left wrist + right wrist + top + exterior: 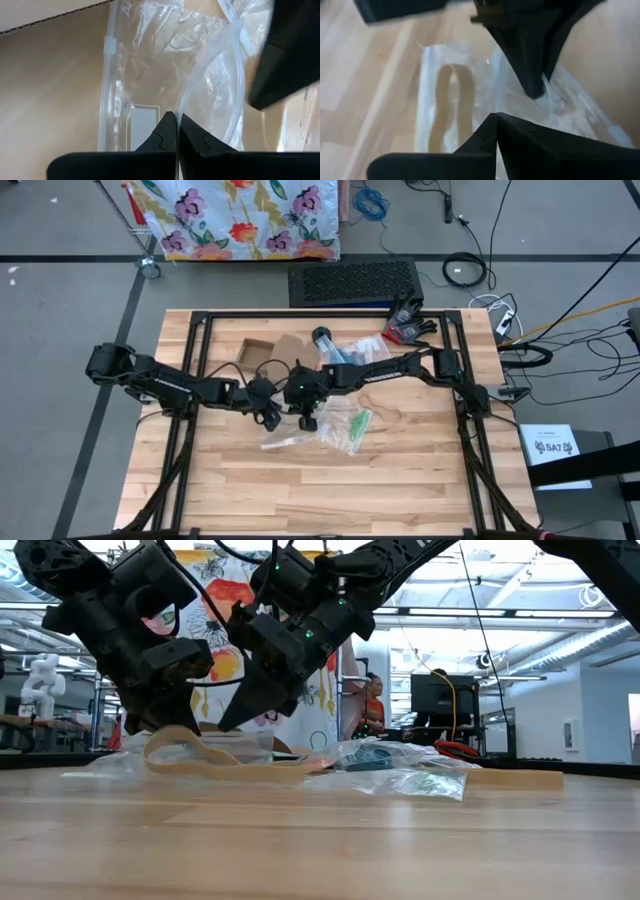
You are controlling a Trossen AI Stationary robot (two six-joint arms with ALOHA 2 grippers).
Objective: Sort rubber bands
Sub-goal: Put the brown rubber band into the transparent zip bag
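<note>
A clear plastic bag lies flat on the wooden table at its middle. A wide tan rubber band lies inside it and also shows in the low view. My left gripper and my right gripper stand close together over the bag's far end, both shut, tips down on the plastic. In the high view the left gripper is to the left of the right gripper. A second clear bag with green bands lies just to the right. My left gripper pinches a raised fold of the clear bag's plastic between its two fingertips, coming from above and slanting down. The rest of the bag lies on the table. My right gripper has its shut fingertips on the same bag's plastic from above. Whether plastic lies between the fingers, the fingers themselves hide.
More clear bags with blue bands and a small cardboard box lie toward the far edge. A red and black object sits at the far right. The black frame rails run along the table's sides. Bare wood lies toward the near edge.
</note>
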